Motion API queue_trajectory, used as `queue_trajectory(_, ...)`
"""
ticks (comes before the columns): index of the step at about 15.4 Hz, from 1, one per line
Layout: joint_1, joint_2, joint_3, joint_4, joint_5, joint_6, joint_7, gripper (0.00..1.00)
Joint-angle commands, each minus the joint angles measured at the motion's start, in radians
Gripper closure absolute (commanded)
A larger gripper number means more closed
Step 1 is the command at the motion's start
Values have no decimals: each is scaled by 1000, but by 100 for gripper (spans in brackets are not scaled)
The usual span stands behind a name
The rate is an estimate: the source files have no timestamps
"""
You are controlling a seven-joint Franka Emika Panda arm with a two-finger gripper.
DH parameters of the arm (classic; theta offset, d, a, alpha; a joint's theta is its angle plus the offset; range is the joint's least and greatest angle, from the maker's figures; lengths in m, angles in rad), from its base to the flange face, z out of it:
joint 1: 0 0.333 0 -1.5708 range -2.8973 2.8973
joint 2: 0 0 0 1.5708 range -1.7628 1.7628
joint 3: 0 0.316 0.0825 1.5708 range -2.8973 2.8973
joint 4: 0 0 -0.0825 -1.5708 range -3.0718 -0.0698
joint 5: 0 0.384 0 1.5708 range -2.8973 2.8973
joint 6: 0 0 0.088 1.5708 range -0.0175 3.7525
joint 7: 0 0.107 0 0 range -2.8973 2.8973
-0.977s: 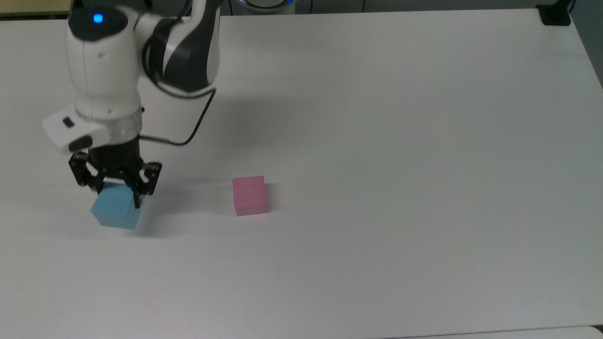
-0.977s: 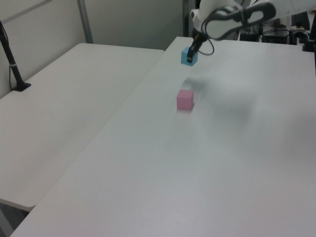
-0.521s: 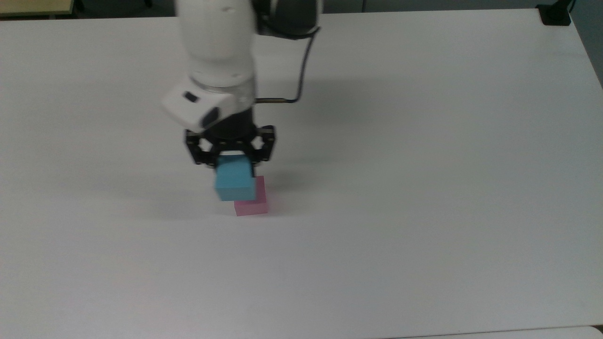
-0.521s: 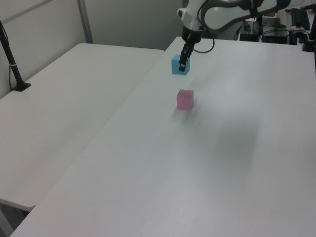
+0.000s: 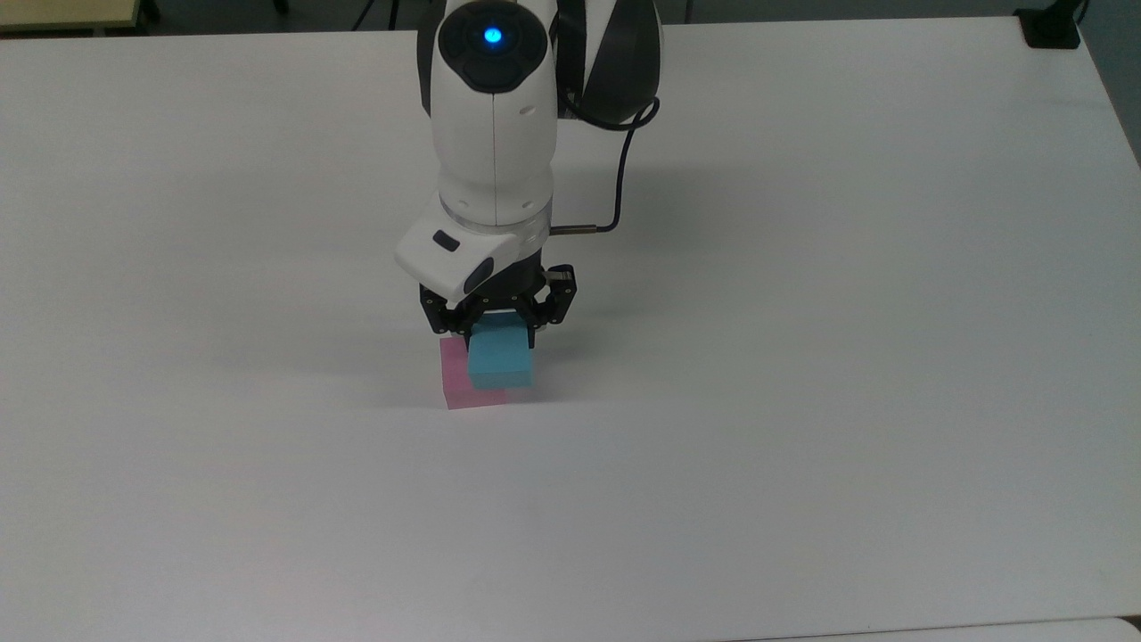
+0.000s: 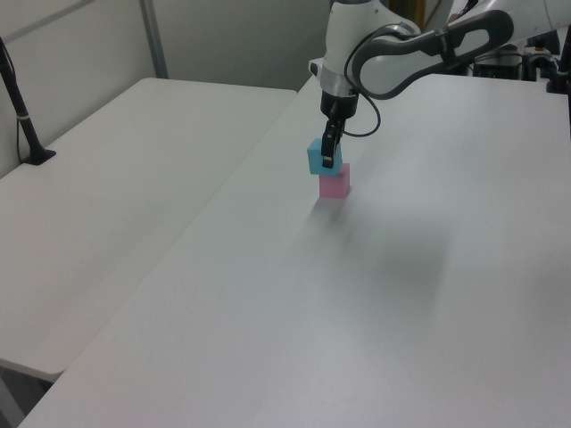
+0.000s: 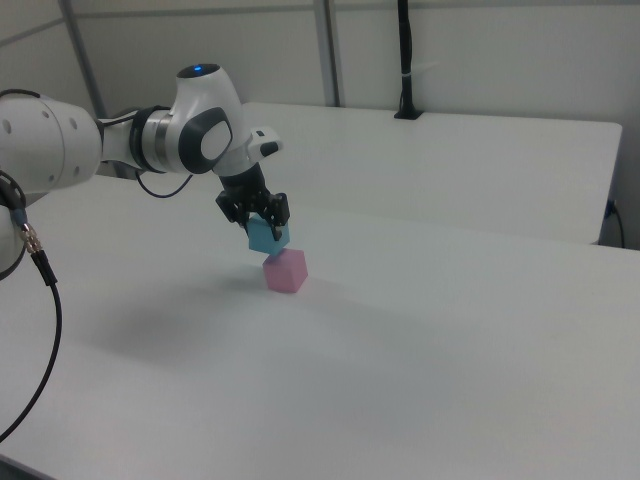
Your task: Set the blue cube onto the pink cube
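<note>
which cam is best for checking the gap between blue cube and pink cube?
The right view: the blue cube, held in the gripper, hangs just above the pink cube, offset. The left view shows them from the other side. The top view has blue covering most of pink.

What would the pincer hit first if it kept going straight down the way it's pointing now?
The pincer points down, shut on the blue cube. Going on, that cube would likely meet the pink cube first, possibly off-centre; depth is hard to judge.
</note>
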Motion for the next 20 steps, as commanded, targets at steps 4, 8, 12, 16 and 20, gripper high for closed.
queue_trajectory(4, 6, -13, -22, -21, -24, -10, -46, 44)
queue_trajectory(8, -6, -13, -24, -28, -28, -7, -75, 44)
queue_trajectory(12, -13, -7, -25, -47, -37, -2, -86, 0)
queue_trajectory(16, -14, -18, -27, -56, -37, -15, -81, 0)
queue_trajectory(20, -23, -95, -30, -50, -36, -108, -78, 0)
